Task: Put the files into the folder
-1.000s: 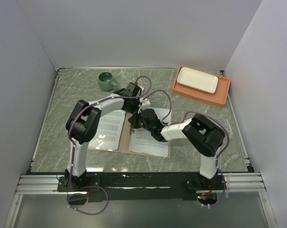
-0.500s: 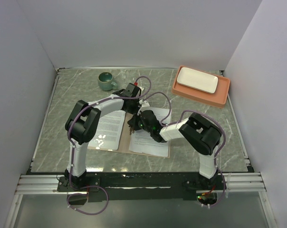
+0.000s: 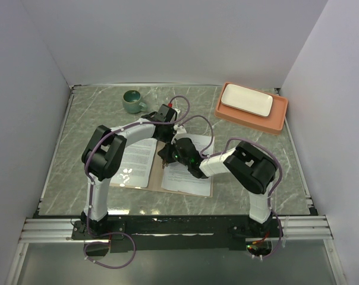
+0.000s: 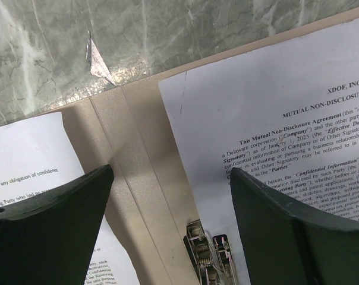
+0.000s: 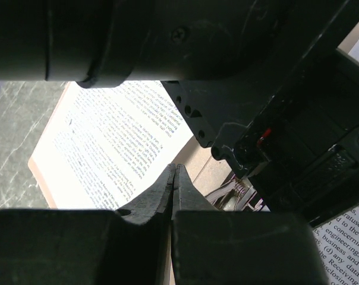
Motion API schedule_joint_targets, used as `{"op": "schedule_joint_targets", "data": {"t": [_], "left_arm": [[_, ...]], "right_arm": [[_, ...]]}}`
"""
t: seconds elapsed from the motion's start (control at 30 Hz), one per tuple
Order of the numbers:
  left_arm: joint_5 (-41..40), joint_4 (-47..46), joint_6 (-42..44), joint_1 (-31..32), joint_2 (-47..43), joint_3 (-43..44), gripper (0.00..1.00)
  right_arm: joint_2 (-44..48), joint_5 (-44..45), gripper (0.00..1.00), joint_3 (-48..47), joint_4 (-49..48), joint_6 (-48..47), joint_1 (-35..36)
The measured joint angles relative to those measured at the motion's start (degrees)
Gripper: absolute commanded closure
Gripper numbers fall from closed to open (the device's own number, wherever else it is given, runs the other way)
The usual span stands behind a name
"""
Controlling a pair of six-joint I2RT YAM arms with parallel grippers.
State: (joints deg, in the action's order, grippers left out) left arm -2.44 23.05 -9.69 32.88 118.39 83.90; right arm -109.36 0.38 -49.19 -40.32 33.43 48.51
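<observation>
Files (image 4: 274, 119) thin, floppy, slick: you pinch a free edge. L gripper (image 4: 170, 172) spread wide, empty; R gripper (image 5: 173, 178) pinched closed, empty.

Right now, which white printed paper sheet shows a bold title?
The sheet right of the tan cardboard folder's spine, left wrist view; the other shows only body text.

Folder (image 3: 157, 178): tan cardboard, open flat, both halves down. Its spine crease runs through the gap between the wide-apart jaws of the left gripper (image 4: 170, 178). Small metal clip (image 4: 210, 256) sits on the inner spine, just past that gap and just beside the closed tips of the right gripper (image 5: 173, 171). Files (image 3: 135, 166): two white sheets of black text, one flat on each half. NDA sheet (image 4: 274, 119) runs under one left jaw, other sheet (image 4: 25, 154) under the other.
</observation>
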Motion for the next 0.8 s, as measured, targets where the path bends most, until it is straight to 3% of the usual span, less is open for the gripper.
{"op": "schedule_joint_targets", "data": {"t": [0.8], "left_arm": [[-0.44,-0.72,0.02,0.07,-0.28,-0.63,0.14]], "right_arm": [[-0.02,-2.84,1.0,-0.74,0.04,1.27,0.48]]}}
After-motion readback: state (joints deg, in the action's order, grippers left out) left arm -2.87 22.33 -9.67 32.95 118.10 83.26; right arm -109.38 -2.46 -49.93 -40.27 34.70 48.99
